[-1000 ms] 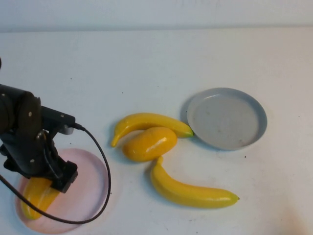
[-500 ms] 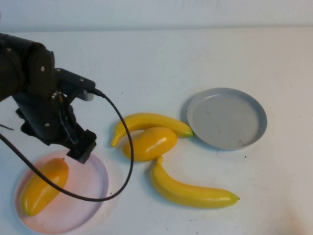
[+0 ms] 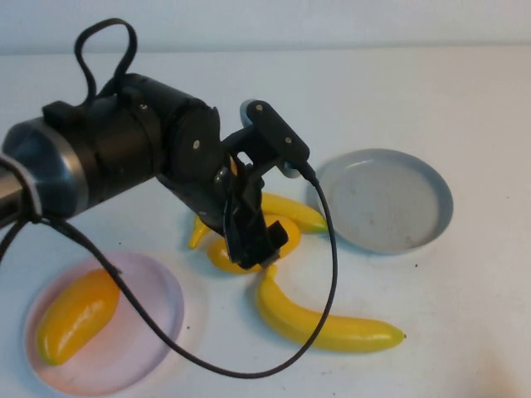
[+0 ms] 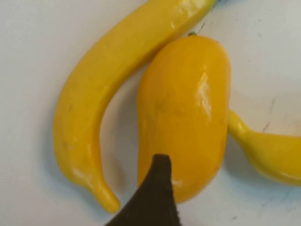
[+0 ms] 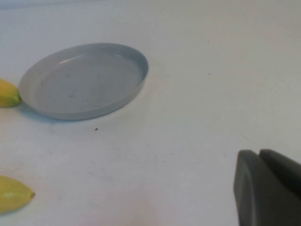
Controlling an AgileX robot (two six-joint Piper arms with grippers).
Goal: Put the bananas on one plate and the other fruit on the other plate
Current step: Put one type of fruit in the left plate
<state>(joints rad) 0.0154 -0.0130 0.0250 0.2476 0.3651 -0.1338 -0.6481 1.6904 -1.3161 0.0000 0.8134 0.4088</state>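
One orange-yellow mango (image 3: 76, 315) lies in the pale pink plate (image 3: 153, 332) at the front left. My left gripper (image 3: 255, 242) is open and empty, hovering right over the second mango (image 3: 222, 255), which shows large in the left wrist view (image 4: 183, 108) with one dark fingertip (image 4: 157, 188) in front of it. One banana (image 3: 297, 213) lies behind that mango and is partly hidden by the arm. The other banana (image 3: 323, 325) lies in front of it. The grey plate (image 3: 386, 199) is empty. My right gripper (image 5: 259, 155) is shut and empty, over the front right of the table.
The left arm's black cable (image 3: 328, 274) loops over the front banana and the pink plate. The two bananas and the mango lie touching one another. The right arm does not show in the high view.
My left gripper rose from the pink plate, leaving a mango lying there, and swung right to hover over the second mango. The right gripper view offers no earlier frame.
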